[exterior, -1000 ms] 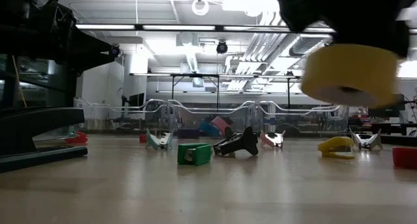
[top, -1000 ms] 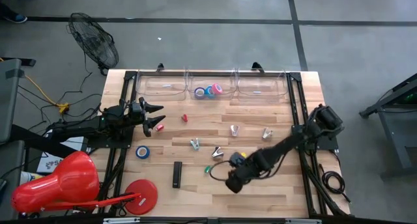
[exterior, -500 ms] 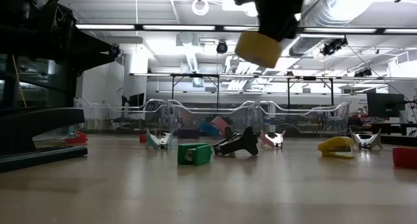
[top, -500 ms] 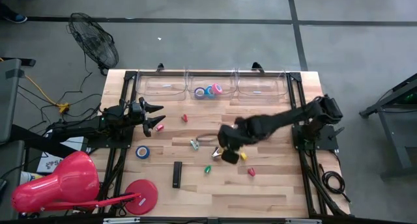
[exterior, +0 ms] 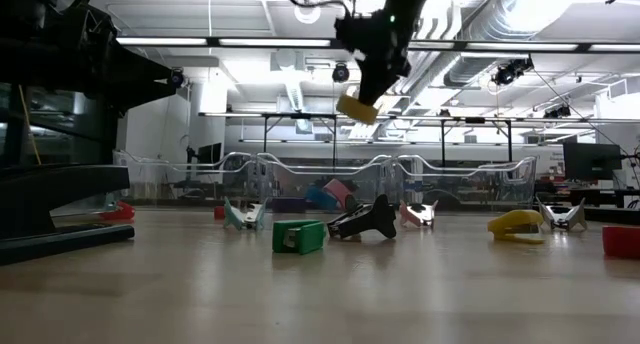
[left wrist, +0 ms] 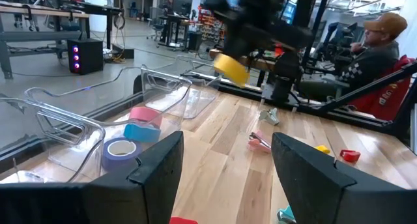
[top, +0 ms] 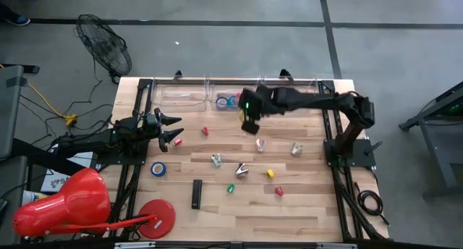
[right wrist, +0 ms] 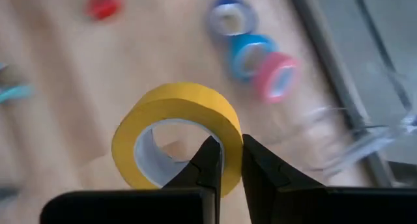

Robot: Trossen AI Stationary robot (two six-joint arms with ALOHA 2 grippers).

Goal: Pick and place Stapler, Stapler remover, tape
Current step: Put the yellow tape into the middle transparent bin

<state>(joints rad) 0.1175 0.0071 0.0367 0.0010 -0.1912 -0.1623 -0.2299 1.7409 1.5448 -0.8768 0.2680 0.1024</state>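
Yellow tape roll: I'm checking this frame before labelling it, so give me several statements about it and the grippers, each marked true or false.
1. The right gripper is shut on the yellow tape roll. True.
2. The yellow tape roll lies on the table. False: it is held up in the air.
3. The left gripper is open and holds nothing. True.
4. The clear bin holds no tape. False: purple, blue and pink rolls lie in it.
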